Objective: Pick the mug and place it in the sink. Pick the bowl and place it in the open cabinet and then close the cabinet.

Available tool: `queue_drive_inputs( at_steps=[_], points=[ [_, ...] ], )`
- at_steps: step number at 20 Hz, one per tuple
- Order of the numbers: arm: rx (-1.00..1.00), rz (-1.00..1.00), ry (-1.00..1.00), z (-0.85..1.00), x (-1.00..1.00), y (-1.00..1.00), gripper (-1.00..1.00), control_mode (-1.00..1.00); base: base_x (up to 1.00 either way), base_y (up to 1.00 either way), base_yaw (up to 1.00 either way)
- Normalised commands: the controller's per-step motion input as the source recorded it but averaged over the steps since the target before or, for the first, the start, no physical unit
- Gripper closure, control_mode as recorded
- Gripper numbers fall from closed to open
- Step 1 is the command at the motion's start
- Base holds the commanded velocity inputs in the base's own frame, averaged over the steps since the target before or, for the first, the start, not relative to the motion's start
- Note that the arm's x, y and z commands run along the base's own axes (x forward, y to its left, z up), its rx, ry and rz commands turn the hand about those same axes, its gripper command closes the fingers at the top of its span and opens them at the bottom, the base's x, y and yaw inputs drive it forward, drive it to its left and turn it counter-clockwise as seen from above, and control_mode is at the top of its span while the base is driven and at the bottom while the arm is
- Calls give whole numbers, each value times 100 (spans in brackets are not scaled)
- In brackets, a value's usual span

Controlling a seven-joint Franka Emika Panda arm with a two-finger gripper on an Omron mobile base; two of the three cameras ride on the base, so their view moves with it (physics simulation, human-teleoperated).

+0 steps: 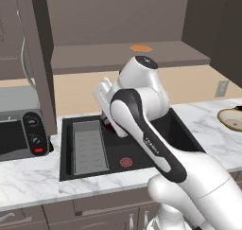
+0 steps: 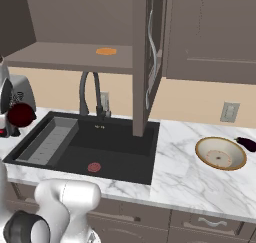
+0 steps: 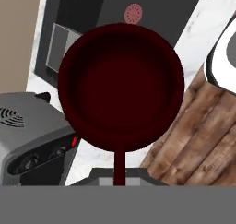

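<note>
Tool point(image 3: 119, 179) clamped on mug point(image 3: 120, 87) handle, in front of sink point(image 3: 92, 15).

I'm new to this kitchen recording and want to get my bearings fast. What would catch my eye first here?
The dark red mug stands out first, looming close in the hand view, held by the shut jaws in front of the black sink with its red drain. Next comes the tan bowl, sitting on the marble counter right of the sink. Above, the open cabinet shows a brown shelf with a small orange patch.
</note>
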Motion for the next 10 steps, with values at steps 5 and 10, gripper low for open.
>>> queue_drive_inputs(
  at_steps=[5, 10],
  points=[
    [-29, 15, -6, -33, 0, -12, 100, -100, 0, 0, 0],
    [-22, 22, -6, -20, 0, -29, 100, -100, 0, 0, 0]
  ],
)
